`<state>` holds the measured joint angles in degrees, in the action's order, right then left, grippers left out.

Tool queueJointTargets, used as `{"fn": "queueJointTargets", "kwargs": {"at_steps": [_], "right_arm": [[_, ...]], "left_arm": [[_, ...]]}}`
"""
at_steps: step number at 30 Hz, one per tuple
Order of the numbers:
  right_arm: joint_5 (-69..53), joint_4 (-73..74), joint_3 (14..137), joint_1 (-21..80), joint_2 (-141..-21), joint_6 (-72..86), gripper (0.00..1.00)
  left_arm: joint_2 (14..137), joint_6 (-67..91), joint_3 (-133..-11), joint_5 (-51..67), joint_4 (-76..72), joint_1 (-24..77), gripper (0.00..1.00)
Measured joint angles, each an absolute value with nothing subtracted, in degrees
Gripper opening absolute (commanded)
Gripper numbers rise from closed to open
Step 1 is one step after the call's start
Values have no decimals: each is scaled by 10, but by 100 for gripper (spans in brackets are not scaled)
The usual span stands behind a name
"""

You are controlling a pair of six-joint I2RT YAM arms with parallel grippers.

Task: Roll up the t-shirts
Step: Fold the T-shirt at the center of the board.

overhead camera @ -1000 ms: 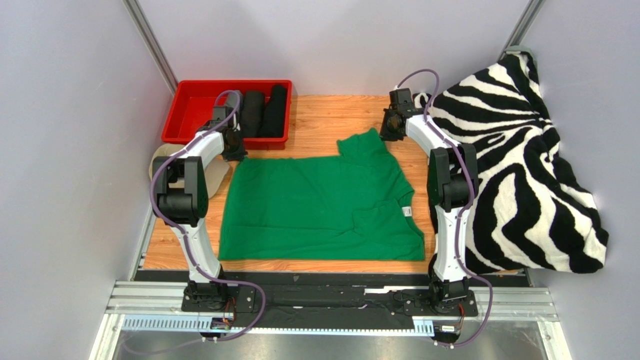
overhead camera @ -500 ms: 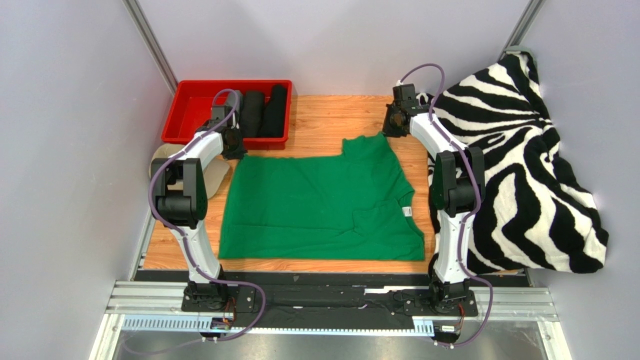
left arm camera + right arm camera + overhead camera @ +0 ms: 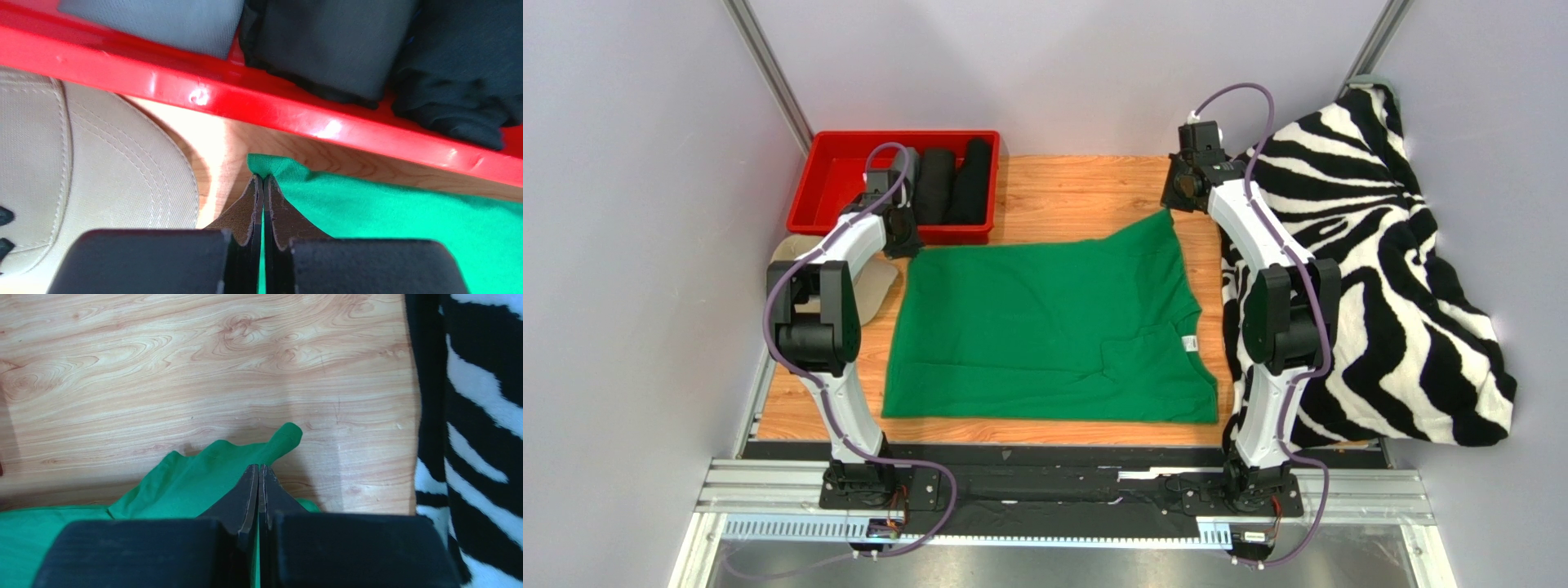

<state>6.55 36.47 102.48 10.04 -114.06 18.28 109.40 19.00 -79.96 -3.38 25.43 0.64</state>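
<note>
On my feed I see a red bin (image 3: 844, 172) at eleven o'clock on the wooden table (image 3: 1063, 190), with a beige cap (image 3: 876, 289) just beside its near rim, around nine o'clock. A zebra-striped blanket (image 3: 1382, 270) is heaped along the table's edge from one to four o'clock.

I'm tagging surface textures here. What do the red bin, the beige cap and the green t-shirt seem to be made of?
Rectangular red bin: hard plastic, glossy; bright highlights glint on its rim. Beige cap: matte woven cloth, probably cotton twill; rows of topstitching show. Bright green t-shirt: soft matte fabric, likely cotton knit; it drapes in limp folds.
</note>
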Motion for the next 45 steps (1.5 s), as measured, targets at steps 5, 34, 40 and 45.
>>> {"fn": "queueJointTargets", "kwargs": {"at_steps": [5, 34, 40, 45], "right_arm": [[77, 377, 1001, 100, -1108, 184, 0], [37, 427, 604, 113, -788, 293, 0], [29, 427, 571, 119, -759, 294, 0], [25, 427, 546, 121, -732, 298, 0]], "left_arm": [[1093, 190, -824, -35, 260, 7, 0], [860, 291, -563, -39, 292, 7, 0], [841, 307, -551, -51, 306, 7, 0], [822, 314, -541, -56, 310, 7, 0]]}}
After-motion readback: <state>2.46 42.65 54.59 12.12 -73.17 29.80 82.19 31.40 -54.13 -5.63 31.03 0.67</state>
